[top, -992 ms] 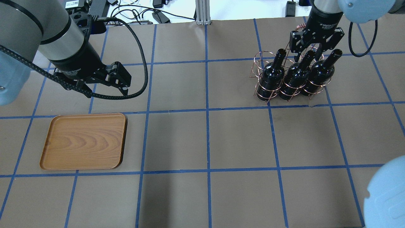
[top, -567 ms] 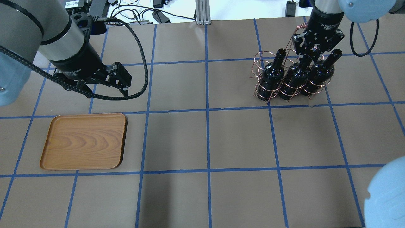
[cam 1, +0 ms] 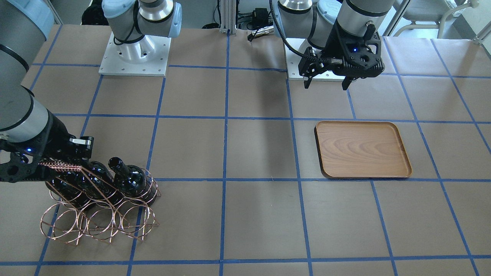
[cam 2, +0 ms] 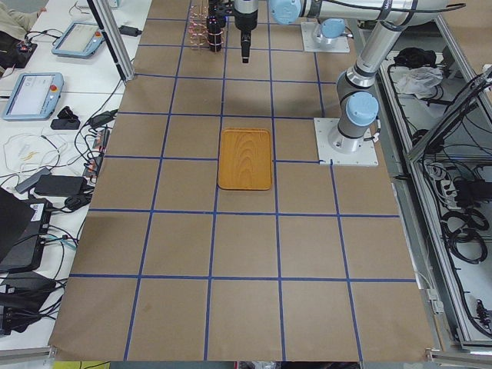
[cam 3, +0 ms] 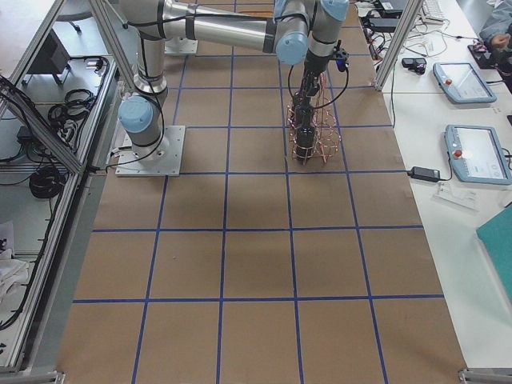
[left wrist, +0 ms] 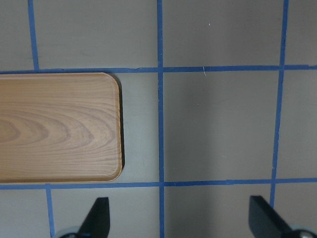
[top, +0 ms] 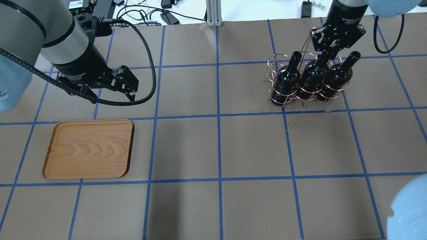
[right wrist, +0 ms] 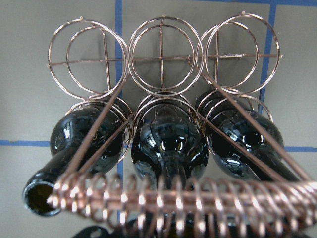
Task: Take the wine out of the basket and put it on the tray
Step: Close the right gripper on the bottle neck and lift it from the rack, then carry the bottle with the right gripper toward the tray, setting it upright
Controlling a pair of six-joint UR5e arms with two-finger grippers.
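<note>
One tray [top: 88,150] lies at eight o'clock on the table [top: 220,150], the basket [cam 1: 99,222] well apart at two o'clock. Its middle wine [top: 310,78] stands neck-up, gripped by the right tool [top: 328,53] directly above; the open left tool [cam 1: 326,82] hangs by the tray.

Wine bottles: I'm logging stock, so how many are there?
3, all in the basket, robot-side row: left bottle, middle bottle gripped at its neck by the right gripper, right bottle. None appears hidden.
</note>
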